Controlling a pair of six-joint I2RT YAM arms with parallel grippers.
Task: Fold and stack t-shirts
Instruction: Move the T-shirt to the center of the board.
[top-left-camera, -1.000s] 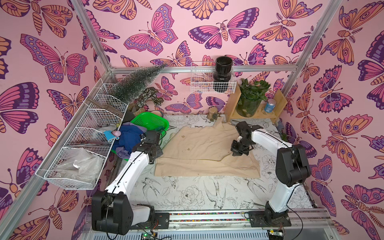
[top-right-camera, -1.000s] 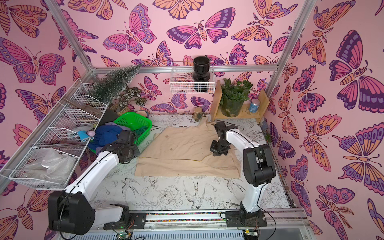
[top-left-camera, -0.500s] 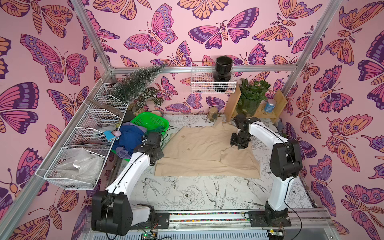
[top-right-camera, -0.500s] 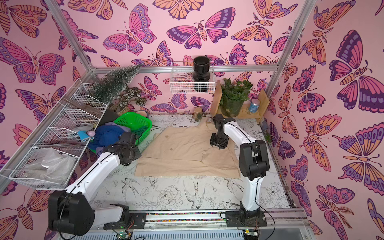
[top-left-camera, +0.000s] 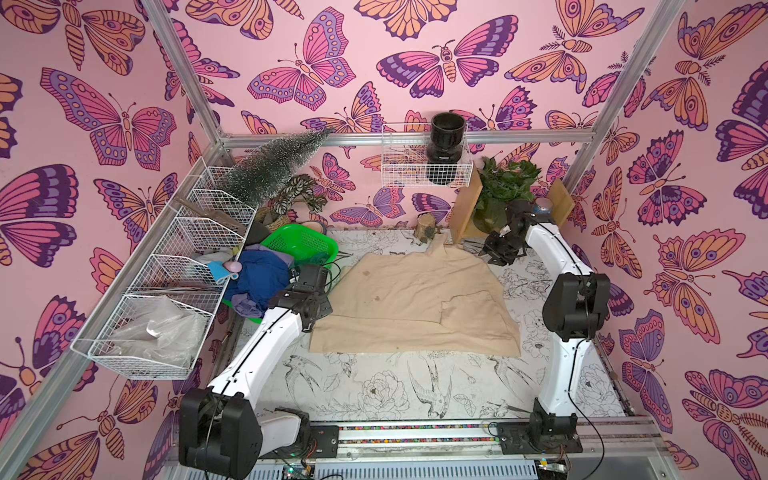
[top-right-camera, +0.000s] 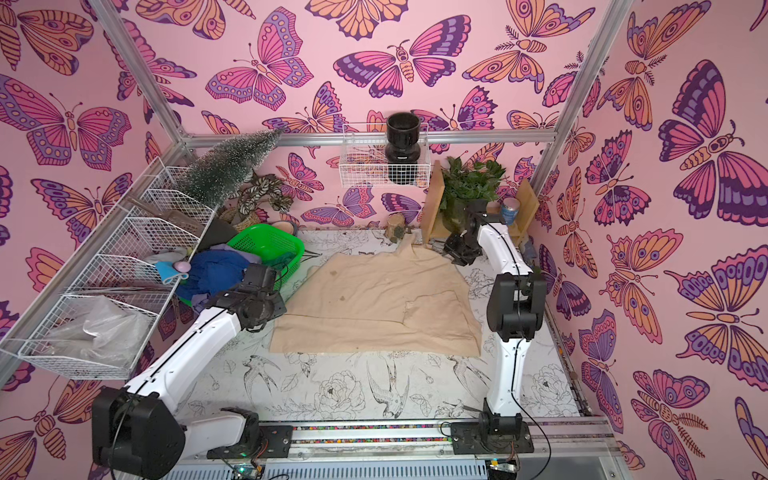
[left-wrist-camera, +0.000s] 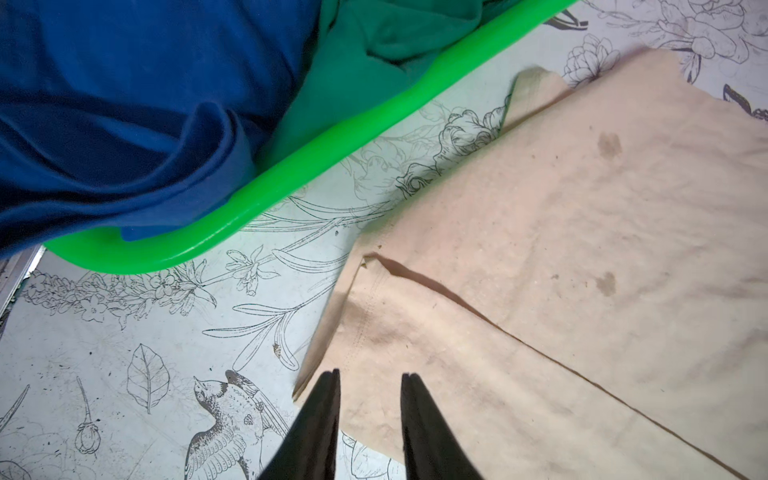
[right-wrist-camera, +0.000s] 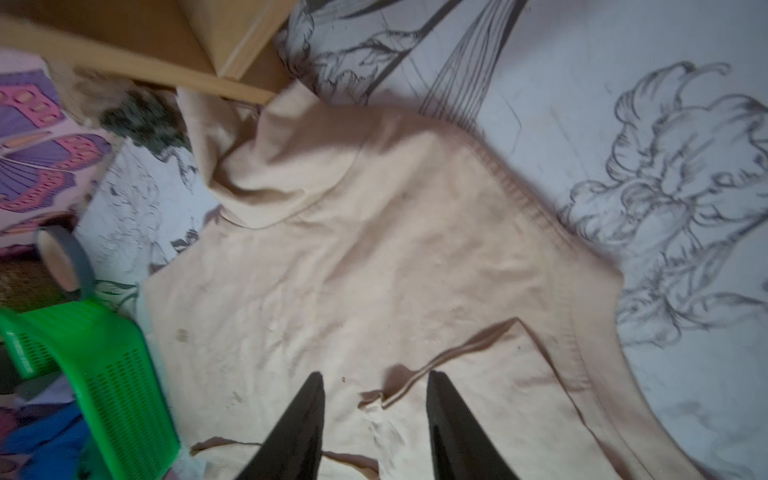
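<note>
A beige t-shirt (top-left-camera: 415, 299) (top-right-camera: 374, 307) lies spread across the middle of the bird-and-flower printed table (top-left-camera: 374, 386), between the two white robot arms. One flap is folded back over its right part, and a few small dark specks dot the cloth.

The left gripper (left-wrist-camera: 370, 376) hangs over the shirt's near left corner. Its black fingers (left-wrist-camera: 320, 415) stand slightly apart, with bare cloth showing in the gap and nothing pinched.

The right gripper (right-wrist-camera: 374, 374) sits at the shirt's far right corner, close to the wooden shelf (top-left-camera: 465, 208) that carries a potted plant (top-left-camera: 505, 187). Its jaws are spread wider and hold nothing, and the right wrist view, which is somewhat blurred, looks down past them onto a raised hem of the beige cloth.

The other shirts are heaped at the table's left edge. A royal blue t-shirt (top-left-camera: 257, 278) (left-wrist-camera: 124, 104) spills over the rim of the bright green basket (top-left-camera: 307, 241) (left-wrist-camera: 249, 199), and a dark green t-shirt (left-wrist-camera: 374, 41) is bunched just beside it inside the basket. A fold of lavender t-shirt (top-left-camera: 245, 305) shows beneath the blue one in a top view. The basket's rim runs near the beige shirt's left edge but does not touch it.
</note>
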